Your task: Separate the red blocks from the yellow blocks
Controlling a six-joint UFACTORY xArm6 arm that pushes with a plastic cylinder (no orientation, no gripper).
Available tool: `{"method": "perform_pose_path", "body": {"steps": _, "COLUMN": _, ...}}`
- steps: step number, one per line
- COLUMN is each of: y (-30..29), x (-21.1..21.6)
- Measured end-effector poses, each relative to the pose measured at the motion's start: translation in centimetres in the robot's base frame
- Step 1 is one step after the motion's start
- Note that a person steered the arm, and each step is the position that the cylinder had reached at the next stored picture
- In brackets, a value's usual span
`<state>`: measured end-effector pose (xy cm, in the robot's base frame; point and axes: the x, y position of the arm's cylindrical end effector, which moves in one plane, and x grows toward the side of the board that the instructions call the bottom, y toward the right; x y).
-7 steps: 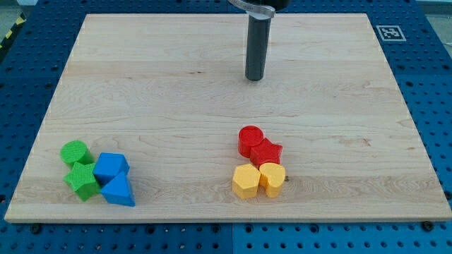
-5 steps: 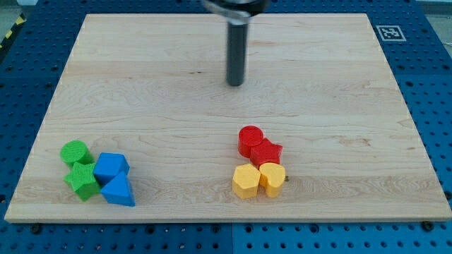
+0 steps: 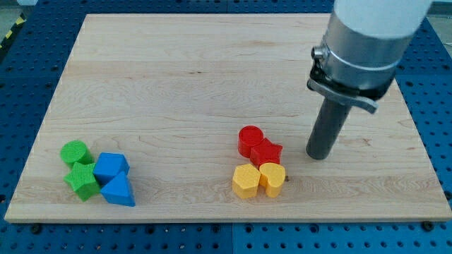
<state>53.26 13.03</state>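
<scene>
A red round block [image 3: 249, 138] and a red star-like block [image 3: 266, 152] sit together right of the board's middle, near the view's bottom. A yellow hexagonal block [image 3: 246, 180] and a yellow heart-like block [image 3: 272, 178] lie just below them, touching the reds. My tip [image 3: 318, 155] rests on the board to the right of the red star-like block, a small gap apart from it.
At the lower left of the wooden board [image 3: 176, 85] lie a green round block [image 3: 75, 152], a green star-like block [image 3: 82, 180], a blue block [image 3: 111, 167] and a blue triangular block [image 3: 118, 190]. A marker tag [image 3: 388, 32] is at the upper right corner.
My tip has moved from the upper middle of the board down and to the right, beside the red blocks. No block has moved.
</scene>
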Motion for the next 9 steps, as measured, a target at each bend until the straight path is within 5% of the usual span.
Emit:
{"method": "perform_pose_path", "body": {"steps": 5, "y": -9.0, "x": 1.8}}
{"method": "perform_pose_path", "body": {"steps": 9, "y": -14.1, "x": -3.1}}
